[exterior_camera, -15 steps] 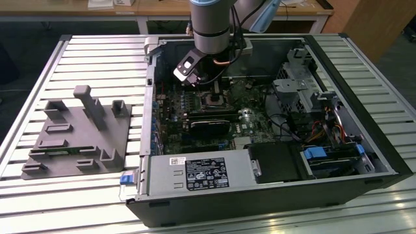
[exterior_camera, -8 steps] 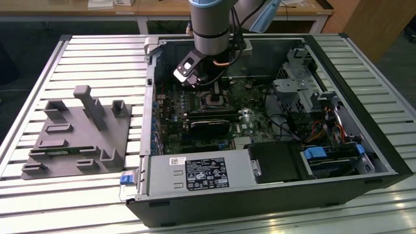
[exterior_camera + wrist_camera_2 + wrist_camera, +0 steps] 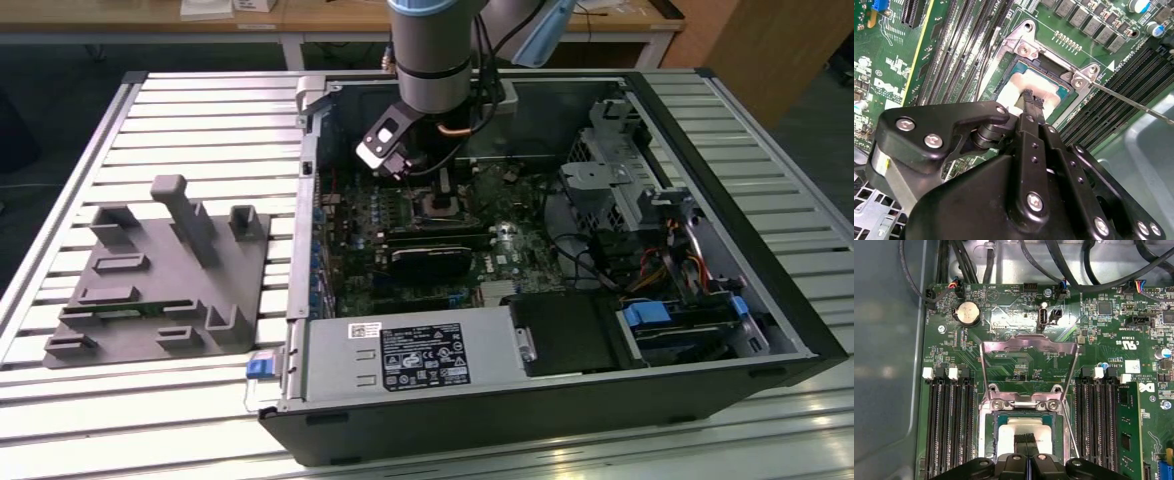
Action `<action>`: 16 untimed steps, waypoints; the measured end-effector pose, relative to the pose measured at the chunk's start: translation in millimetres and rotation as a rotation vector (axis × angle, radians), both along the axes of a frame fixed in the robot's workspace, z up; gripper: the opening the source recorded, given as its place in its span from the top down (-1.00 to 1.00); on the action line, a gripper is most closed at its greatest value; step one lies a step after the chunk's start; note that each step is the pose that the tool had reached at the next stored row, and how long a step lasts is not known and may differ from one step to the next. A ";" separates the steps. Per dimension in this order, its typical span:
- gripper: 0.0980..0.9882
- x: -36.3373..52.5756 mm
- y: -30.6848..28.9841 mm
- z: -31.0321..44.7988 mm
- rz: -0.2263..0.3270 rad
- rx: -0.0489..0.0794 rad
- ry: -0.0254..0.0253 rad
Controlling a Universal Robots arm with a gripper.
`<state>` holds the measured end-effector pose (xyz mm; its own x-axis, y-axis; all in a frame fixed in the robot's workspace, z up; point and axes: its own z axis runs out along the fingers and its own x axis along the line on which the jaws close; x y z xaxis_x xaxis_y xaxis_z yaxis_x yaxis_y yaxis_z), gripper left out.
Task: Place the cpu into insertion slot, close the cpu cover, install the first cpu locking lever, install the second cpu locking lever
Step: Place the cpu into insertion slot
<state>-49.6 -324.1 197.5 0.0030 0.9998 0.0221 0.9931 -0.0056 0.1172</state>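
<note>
Resting on cpu (image 3: pixel 1006 435), gripper (image 3: pixel 1026 438) pressed together, empty; cpu seated in insertion slot (image 3: pixel 988 432).

Robotics lab / test bench, not a home. Slotted alu. table (image 3: pixel 200 110) under the whole setup. Opened PC case (image 3: pixel 534 425) w/ bare motherboard (image 3: pixel 514 250) directly below the claw (image 3: pixel 424 185). Grey fixture block (image 3: pixel 160 280) well off from the claw, toward the exterior view's left. Wooden desks (image 3: pixel 334 15) beyond the claw, behind the arm (image 3: pixel 434 50).
</note>
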 end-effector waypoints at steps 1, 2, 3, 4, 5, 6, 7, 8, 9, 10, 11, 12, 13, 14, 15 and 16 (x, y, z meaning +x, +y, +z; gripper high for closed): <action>0.98 0.2 0.2 0.9 0.000 0.001 -0.0009; 0.98 0.3 0.4 2.4 0.000 0.002 -0.0014; 0.98 0.2 0.2 5.0 0.000 0.001 -0.0007; 0.98 0.0 0.0 7.7 0.000 0.000 -0.0002; 0.98 0.0 0.0 10.3 0.000 0.000 -0.0005; 0.98 0.0 0.0 13.0 0.000 0.000 -0.0008; 0.98 0.0 0.0 15.8 0.000 0.000 -0.0008; 0.98 0.0 0.0 18.5 0.000 0.000 -0.0010; 0.98 0.0 0.0 21.2 0.000 0.000 -0.0012; 0.98 0.0 0.0 23.8 0.000 0.000 -0.0013; 0.98 0.0 0.0 26.3 0.000 0.000 -0.0013; 0.98 0.0 0.0 29.1 0.000 0.000 -0.0015; 0.98 0.0 0.0 31.7 0.000 0.000 -0.0016; 0.98 0.0 0.0 34.2 0.000 0.000 -0.0018; 0.98 0.0 0.0 36.6 0.000 0.000 -0.0020; 0.98 0.0 0.0 39.1 0.000 0.000 -0.0022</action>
<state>-49.6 -324.1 236.6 0.0030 0.9998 0.0217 0.9928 -0.0055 0.1194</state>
